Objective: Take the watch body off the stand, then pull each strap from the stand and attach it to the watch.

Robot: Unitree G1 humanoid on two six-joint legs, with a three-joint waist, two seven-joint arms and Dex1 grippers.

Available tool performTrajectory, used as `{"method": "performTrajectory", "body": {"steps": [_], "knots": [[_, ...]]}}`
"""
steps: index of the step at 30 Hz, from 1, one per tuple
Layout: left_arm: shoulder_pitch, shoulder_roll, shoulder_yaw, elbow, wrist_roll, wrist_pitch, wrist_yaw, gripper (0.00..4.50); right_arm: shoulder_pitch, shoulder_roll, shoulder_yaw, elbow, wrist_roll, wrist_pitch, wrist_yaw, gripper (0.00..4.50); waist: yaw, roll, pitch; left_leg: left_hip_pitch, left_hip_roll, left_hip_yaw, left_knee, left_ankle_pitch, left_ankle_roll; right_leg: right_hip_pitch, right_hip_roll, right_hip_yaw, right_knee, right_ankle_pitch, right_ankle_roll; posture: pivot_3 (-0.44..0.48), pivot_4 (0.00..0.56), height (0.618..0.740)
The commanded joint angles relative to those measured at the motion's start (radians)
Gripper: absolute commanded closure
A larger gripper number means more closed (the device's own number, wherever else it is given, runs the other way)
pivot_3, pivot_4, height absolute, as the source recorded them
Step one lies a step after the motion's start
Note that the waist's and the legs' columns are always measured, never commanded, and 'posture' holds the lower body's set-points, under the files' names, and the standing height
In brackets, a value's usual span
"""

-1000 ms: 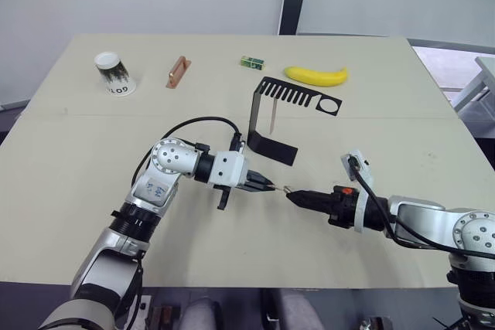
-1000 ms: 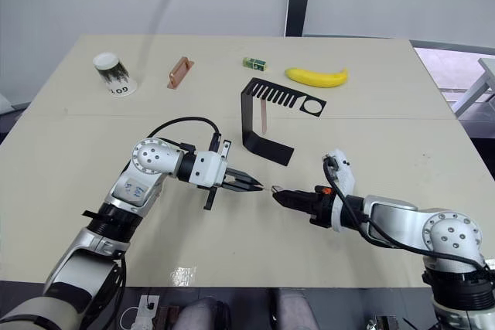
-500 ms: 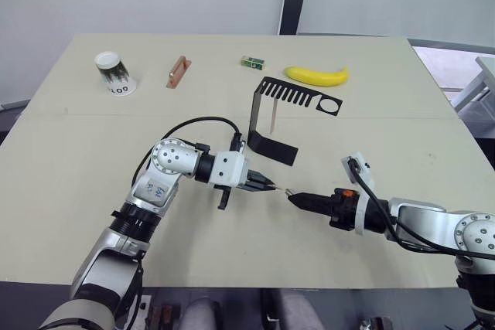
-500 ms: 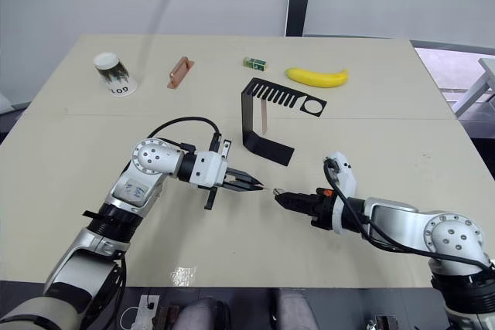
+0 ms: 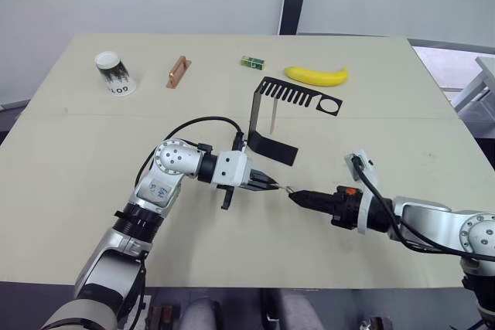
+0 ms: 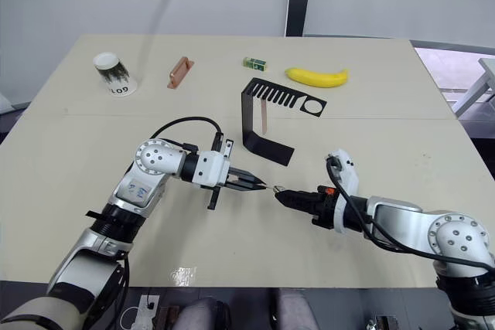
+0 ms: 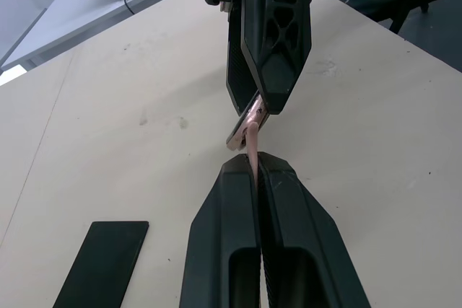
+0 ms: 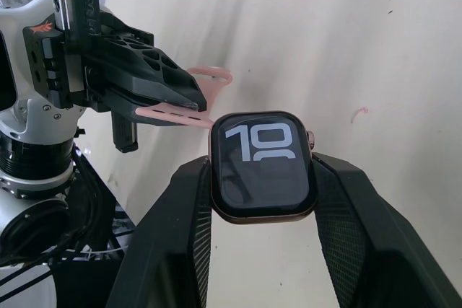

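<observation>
So we've got a plain beige surface (image 5: pixel 93 152). Just past our left hand (image 5: pixel 272 185) sits the black stand (image 5: pixel 271 147) on its flat foot. Further out beyond it: a banana (image 5: pixel 315 76), a small green box (image 5: pixel 251 62), a copper-brown block (image 5: pixel 178 71) and an upside-down paper cup (image 5: pixel 115 73).

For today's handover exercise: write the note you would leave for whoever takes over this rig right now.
Right gripper: shut on the watch body, already off the stand.
Left gripper: shut on a strap, its end touching the watch body's edge; a join is not confirmed.
Second strap hangs from the stand's slotted top.
Done: body removed, first strap pulled.
Left: seat this strap, then pull and attach the second.
</observation>
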State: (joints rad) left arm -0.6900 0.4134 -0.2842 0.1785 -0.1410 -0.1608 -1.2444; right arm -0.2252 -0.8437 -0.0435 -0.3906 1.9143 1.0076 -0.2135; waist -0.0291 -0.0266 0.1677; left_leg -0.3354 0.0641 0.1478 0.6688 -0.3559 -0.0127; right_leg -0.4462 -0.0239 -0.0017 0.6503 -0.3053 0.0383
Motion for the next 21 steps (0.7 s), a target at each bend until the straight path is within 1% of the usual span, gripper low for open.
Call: {"method": "performTrajectory", "body": {"steps": [1,21], "knots": [[-0.01,-0.003,0.002,0.005,-0.001,-0.007,0.008,4.5,-0.003,-0.013,-0.001,-0.035,0.026,-0.016,0.015,2.99,0.0,0.0,0.0,0.0,0.0,0.0,0.0,0.0,0.0,0.0,0.0,0.0,0.0,0.0,0.0,0.0,0.15,0.74],[-0.02,-0.011,0.006,0.003,-0.009,0.003,0.008,4.5,0.01,-0.019,0.0,-0.031,0.007,-0.017,0.022,2.99,0.0,0.0,0.0,0.0,0.0,0.0,0.0,0.0,0.0,0.0,0.0,0.0,-0.001,0.0,0.0,0.0,0.15,0.74]]}}
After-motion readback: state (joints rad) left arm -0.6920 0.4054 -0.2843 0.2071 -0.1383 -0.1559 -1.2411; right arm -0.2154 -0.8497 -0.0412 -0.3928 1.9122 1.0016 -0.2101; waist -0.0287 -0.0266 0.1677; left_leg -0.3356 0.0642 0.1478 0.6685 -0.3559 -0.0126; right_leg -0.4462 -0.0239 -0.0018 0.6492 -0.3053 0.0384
